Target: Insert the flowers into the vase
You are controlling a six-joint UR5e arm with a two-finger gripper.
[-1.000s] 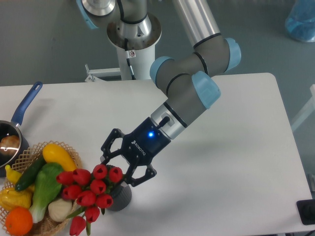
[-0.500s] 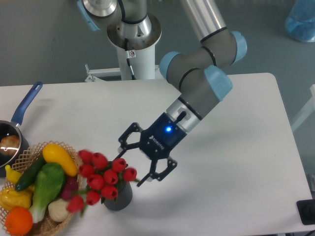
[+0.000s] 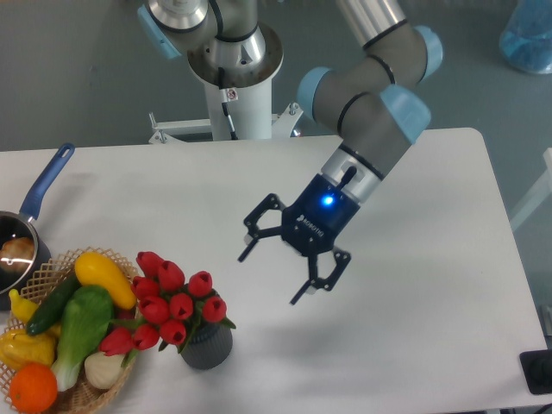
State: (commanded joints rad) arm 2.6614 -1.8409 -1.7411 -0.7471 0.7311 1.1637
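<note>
With the bunch of red tulips with green leaves (image 3: 172, 302) standing in the short dark grey ribbed cylinder vase (image 3: 205, 345) near the front of the white counter (image 3: 431, 216), the black two-finger end effector (image 3: 272, 276) hangs above and to the right, fingers spread apart and holding nothing. Any withdrawal is best made up and away, since the glossy blooms lean left over the woven wicker basket (image 3: 108, 384) of smooth toy vegetables, and the small vase looks easy to tip.

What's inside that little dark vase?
The flowers stand in the vase, red heads and leaves spilling over its mouth. Their stems inside are hidden by the blooms and the wall. The open gripper hangs apart.
</note>
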